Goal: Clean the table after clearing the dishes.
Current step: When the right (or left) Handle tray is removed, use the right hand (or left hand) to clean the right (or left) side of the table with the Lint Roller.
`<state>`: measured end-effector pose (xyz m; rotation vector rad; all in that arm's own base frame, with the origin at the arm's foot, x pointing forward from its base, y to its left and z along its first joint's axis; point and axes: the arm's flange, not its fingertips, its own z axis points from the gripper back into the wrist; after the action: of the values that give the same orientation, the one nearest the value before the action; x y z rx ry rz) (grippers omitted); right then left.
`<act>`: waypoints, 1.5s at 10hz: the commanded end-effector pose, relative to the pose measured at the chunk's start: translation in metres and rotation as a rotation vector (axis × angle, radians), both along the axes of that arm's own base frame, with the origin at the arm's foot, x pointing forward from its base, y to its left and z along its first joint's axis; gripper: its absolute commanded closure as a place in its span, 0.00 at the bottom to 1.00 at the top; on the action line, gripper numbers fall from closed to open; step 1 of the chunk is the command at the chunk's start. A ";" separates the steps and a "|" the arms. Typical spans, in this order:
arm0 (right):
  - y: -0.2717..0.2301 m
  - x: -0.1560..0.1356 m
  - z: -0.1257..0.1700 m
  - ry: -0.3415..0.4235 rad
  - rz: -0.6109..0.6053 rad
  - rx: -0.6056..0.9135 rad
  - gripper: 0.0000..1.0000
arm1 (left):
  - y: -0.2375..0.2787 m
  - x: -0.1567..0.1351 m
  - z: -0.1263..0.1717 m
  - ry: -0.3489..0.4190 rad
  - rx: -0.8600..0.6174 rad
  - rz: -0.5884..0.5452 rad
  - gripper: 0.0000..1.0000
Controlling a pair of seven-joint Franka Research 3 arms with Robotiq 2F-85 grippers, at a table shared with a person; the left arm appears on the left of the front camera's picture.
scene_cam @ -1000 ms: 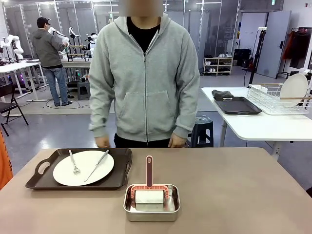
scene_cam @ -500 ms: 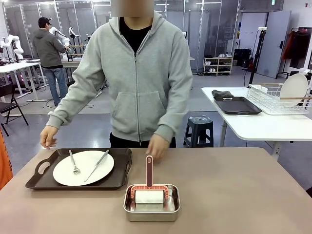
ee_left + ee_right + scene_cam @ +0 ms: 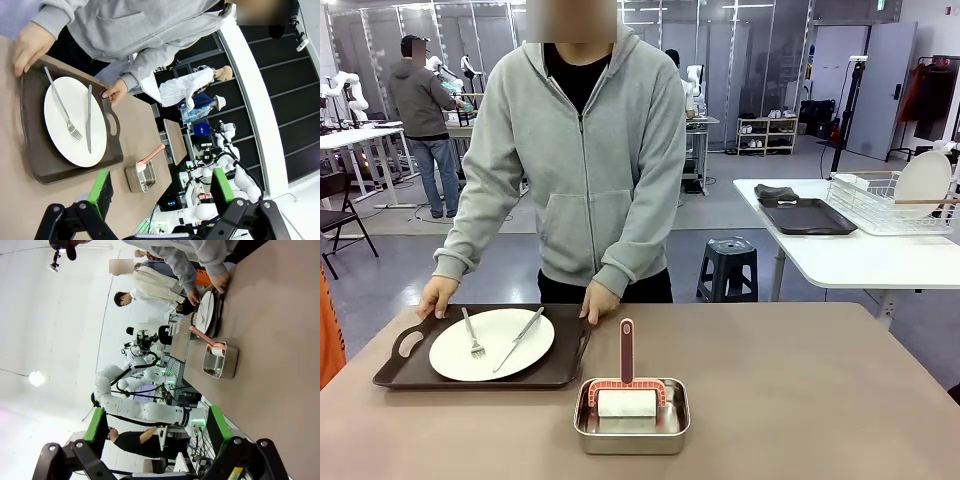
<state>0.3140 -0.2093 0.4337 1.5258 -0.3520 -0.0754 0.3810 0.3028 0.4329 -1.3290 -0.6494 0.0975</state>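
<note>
Across the table (image 3: 800,390) from me, the person has a hand (image 3: 437,297) on one end of the tray (image 3: 570,350) and the other hand (image 3: 599,301) on the opposite end. The plate (image 3: 492,352) lies on it with a fork (image 3: 471,335) and knife (image 3: 518,339) loose on top. My left gripper (image 3: 160,186) and right gripper (image 3: 155,425) hang high, fingers spread wide, holding nothing. The worst risk, as I judge it, is reaching in too soon: the pan (image 3: 631,425) with the pink-handled scrubber (image 3: 626,352) stands just beside the tray, so an arm coming down for it could meet a sleeve or knock the tray as it lifts. A tilted tray could also send the cutlery sliding off. Wiping before the tray is gone would leave that patch uncleaned. The top is matte tan and flat, with no spills I can make out. Behind, a white side table (image 3: 860,260) carries a second tray (image 3: 810,217) and a wire rack (image 3: 875,205); a stool (image 3: 732,265) stands in the aisle.
</note>
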 end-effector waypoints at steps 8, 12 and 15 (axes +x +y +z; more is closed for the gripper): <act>-0.002 -0.001 0.003 0.007 0.001 0.002 0.00 | 0.001 -0.004 0.002 -0.007 -0.006 -0.004 0.00; -0.002 -0.001 0.003 0.007 0.001 0.002 0.00 | -0.079 0.064 0.068 -0.065 0.300 -0.257 0.00; -0.002 -0.001 0.003 0.007 0.001 0.002 0.00 | -0.218 0.099 0.149 -0.251 0.627 -0.552 0.00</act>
<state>0.3154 -0.2106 0.4330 1.5255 -0.3488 -0.0767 0.4770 0.0992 0.5789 -0.9679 -0.4357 -0.5697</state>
